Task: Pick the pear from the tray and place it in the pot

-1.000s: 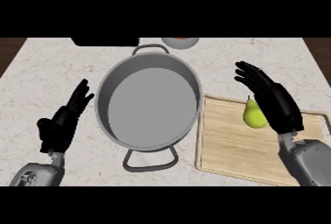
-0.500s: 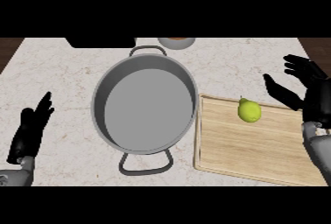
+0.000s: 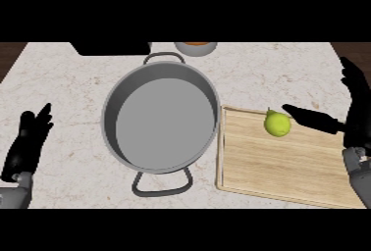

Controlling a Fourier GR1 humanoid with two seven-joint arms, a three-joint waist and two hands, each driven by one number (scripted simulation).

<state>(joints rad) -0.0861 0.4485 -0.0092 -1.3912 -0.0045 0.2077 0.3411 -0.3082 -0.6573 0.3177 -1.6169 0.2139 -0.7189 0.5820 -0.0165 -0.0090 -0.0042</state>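
Note:
A yellow-green pear (image 3: 277, 123) lies on the upper part of a wooden tray (image 3: 268, 171) at the right. Left of the tray stands a large grey pot (image 3: 161, 117) with two loop handles, nothing inside it. My right hand (image 3: 351, 117) is open at the right edge, fingers up and thumb stretched left toward the pear, its tip just short of the fruit. My left hand (image 3: 26, 144) is open at the lower left edge, fingers up, well away from the pot.
A dark block (image 3: 110, 48) and a white bowl (image 3: 196, 48) with something orange in it sit at the counter's far edge behind the pot. The marble counter (image 3: 65, 93) runs left of the pot; dark floor shows at both top corners.
The right hand has shifted right and lowered, its thumb now pointing at the pear. The left hand has moved slightly outward at the lower left. Pear and pot are unmoved.

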